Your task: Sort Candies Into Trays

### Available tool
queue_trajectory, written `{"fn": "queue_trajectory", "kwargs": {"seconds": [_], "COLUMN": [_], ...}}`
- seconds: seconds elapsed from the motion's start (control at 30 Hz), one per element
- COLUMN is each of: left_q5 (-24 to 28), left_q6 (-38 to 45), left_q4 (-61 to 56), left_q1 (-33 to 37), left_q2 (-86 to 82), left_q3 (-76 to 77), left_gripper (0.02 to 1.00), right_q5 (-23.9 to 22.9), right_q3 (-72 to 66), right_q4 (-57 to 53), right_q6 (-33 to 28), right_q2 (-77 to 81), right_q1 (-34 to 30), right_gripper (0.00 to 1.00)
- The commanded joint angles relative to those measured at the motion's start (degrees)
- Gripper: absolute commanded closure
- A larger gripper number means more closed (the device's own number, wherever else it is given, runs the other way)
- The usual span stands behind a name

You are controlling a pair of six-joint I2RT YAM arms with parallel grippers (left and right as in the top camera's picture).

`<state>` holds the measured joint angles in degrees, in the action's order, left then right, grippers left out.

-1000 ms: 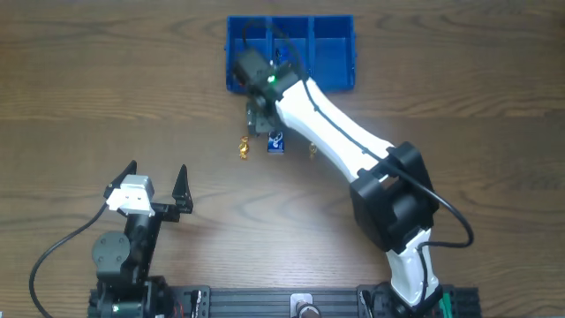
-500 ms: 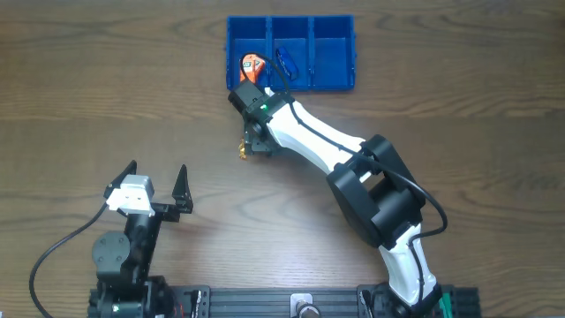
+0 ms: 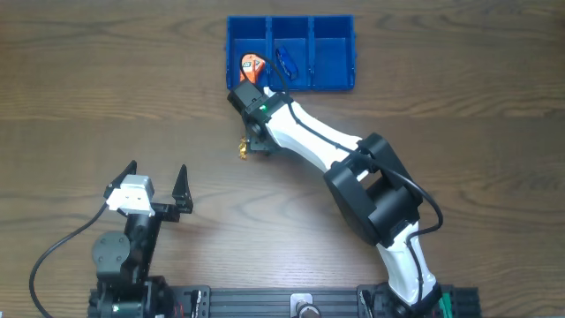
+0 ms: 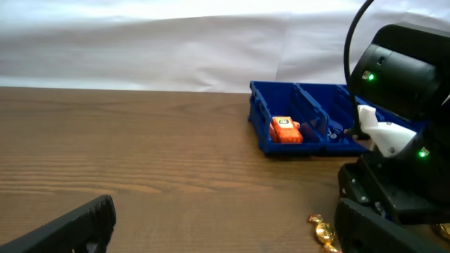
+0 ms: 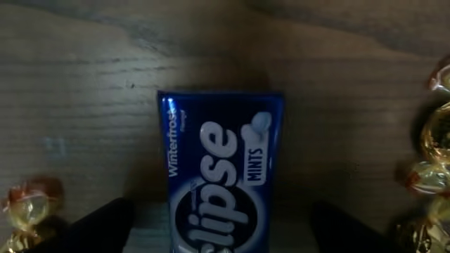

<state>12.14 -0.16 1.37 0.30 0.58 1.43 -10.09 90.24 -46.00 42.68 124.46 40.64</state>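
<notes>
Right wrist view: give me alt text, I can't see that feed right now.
A blue mint pack lies flat on the wooden table, between the open fingers of the right gripper, which do not touch it. On the table at both sides of the pack sit gold-wrapped candies.

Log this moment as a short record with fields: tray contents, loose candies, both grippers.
tray: blue tray, three compartments, at the table's far side
left compartment: orange candy
middle compartment: small blue piece, type unclear
right compartment: nothing visible
loose on table: mint pack, lying flat; gold-wrapped candies on both sides of it
right gripper: low over the mint pack, fingers open on either side of it
left gripper: fingers open, holding nothing, near its own base
</notes>
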Motion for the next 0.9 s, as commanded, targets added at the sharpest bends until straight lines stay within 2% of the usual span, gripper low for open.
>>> {"fn": "queue_trajectory", "kwargs": {"seconds": [0.03,0.13,0.2,0.23,0.37,0.47,0.53,0.57,0.67,0.8,0.9], "left_q5": [1.4,1.4,1.4,1.4,1.4,1.4,1.4,1.4,1.4,1.4,1.4], "left_q6": [0.0,0.0,0.0,0.0,0.0,0.0,0.0,0.0,0.0,0.0,0.0], "left_q4": [1.8,1.8,1.8,1.8,1.8,1.8,1.8,1.8,1.8,1.8,1.8], "left_q1": [0.0,0.0,0.0,0.0,0.0,0.0,0.0,0.0,0.0,0.0,0.0], "left_q2": [-0.4,-0.4,-0.4,-0.4,-0.4,-0.4,-0.4,-0.4,-0.4,-0.4,-0.4], "left_q3": [-1.2,-1.2,-1.2,-1.2,-1.2,-1.2,-1.2,-1.2,-1.2,-1.2,-1.2], "left_gripper": [0.020,0.020,0.020,0.020,0.020,0.020,0.020,0.020,0.020,0.020,0.020], "right_q5": [-0.8,-0.8,-0.8,-0.8,-2.4,-8.9,-14.8,-15.8,-17.4,-17.3,-16.6], "right_q3": [-0.1,-0.1,-0.1,-0.1,-0.1,-0.1,2.5,4.1,11.0,13.4,13.4], "right_q4": [0.3,0.2,0.0,-0.1,-2.9,-4.8,-3.8,-3.8,-1.9,9.4,15.5], "right_q6": [0.4,0.4,0.4,0.5,0.4,-1.1,-6.5,-8.1,-14.6,-22.3,-25.2], "right_q2": [1.4,1.4,1.4,1.4,-3.0,-12.9,-19.4,-19.9,-19.6,-17.3,-13.3], "right_q1": [-0.3,-0.3,-0.3,-0.4,-0.6,-0.9,-2.0,-2.4,-5.3,-8.1,-9.0], "right_gripper": [0.384,0.614,0.717,0.730,0.737,0.739,0.730,0.728,0.728,0.724,0.724]}}
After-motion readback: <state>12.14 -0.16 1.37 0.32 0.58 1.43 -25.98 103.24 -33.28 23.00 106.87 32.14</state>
